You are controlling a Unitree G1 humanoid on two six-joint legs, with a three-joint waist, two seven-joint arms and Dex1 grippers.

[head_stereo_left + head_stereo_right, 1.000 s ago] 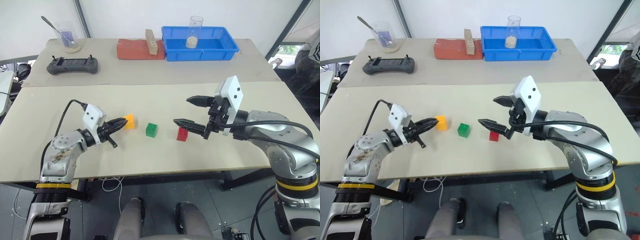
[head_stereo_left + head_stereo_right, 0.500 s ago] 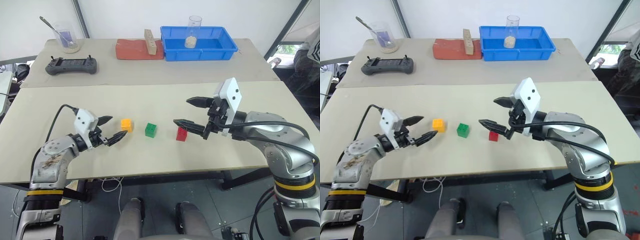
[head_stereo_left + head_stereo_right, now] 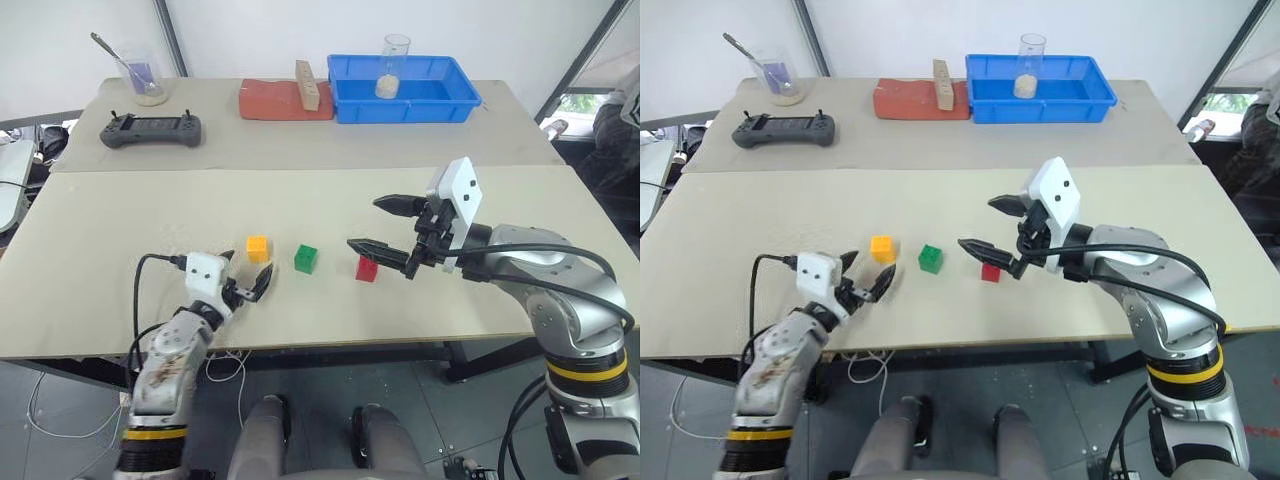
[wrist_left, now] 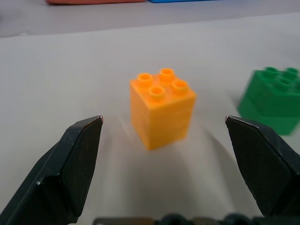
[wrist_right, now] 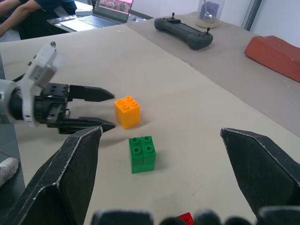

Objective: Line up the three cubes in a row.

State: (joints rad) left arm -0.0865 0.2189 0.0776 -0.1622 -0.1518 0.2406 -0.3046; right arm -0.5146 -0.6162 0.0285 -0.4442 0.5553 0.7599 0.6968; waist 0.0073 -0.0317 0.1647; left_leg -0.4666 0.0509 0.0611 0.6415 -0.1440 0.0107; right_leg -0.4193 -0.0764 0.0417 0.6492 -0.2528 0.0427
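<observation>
Cubes [image 3: 306, 258] outside blue bin [image 3: 405, 104]

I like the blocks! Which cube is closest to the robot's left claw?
The orange cube, just ahead of the open left gripper. The green cube and red cube sit farther right.

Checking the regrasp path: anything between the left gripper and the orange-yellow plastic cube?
Nothing visible. The left gripper is open, and the orange-yellow plastic cube sits just ahead of its fingertips on bare table. The green plastic cube stands off to one side, clear of that path.
</observation>
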